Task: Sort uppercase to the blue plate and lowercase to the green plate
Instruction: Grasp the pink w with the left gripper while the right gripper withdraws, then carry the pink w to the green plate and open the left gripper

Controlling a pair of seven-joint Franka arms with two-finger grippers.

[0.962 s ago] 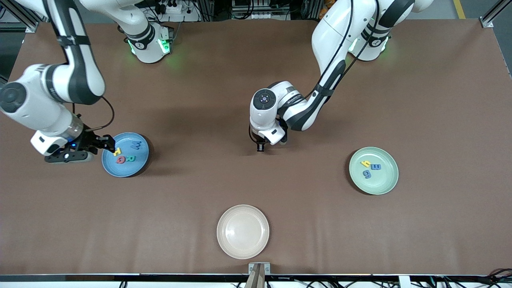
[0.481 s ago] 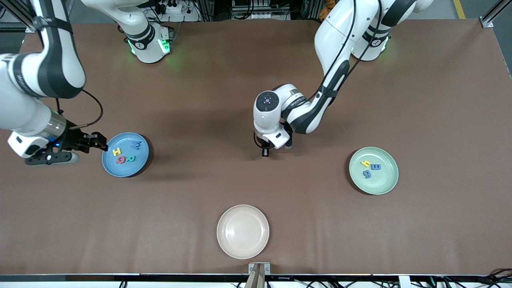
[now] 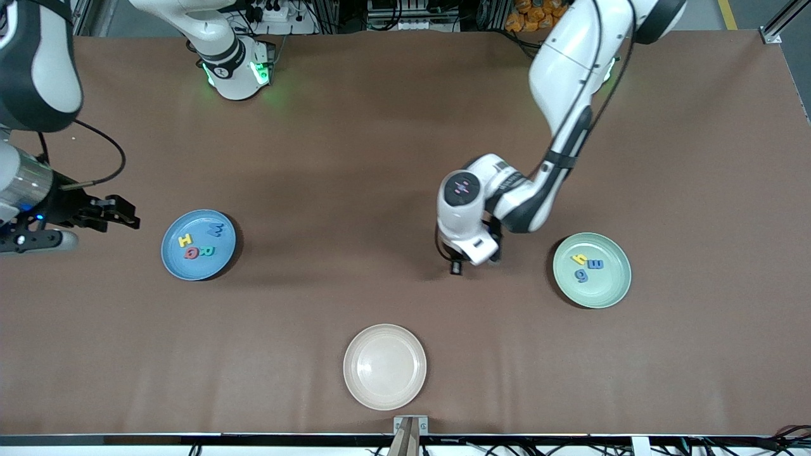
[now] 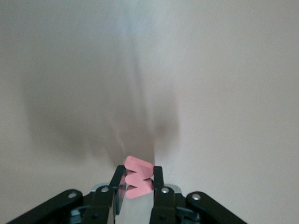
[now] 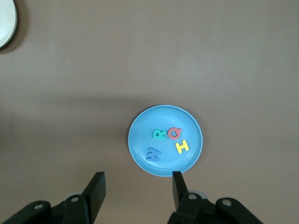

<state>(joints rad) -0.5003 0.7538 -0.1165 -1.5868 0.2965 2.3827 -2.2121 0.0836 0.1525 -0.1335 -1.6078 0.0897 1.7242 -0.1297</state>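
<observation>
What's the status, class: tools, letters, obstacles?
Left tool shut on small pink foam w, short of green plate. Right tool open, empty. Path clear.

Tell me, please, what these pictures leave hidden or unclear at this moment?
- Front view: the left gripper sits under its own wrist, so the pink letter it is shut on is hidden; only the left wrist view shows it.
- Left wrist view: the table under the letter is blurred, and neither the green plate nor any other plate appears.
- Front view: the right arm is cut off by the picture's edge.
- Right wrist view: the cream plate is cut off at the corner.
</observation>
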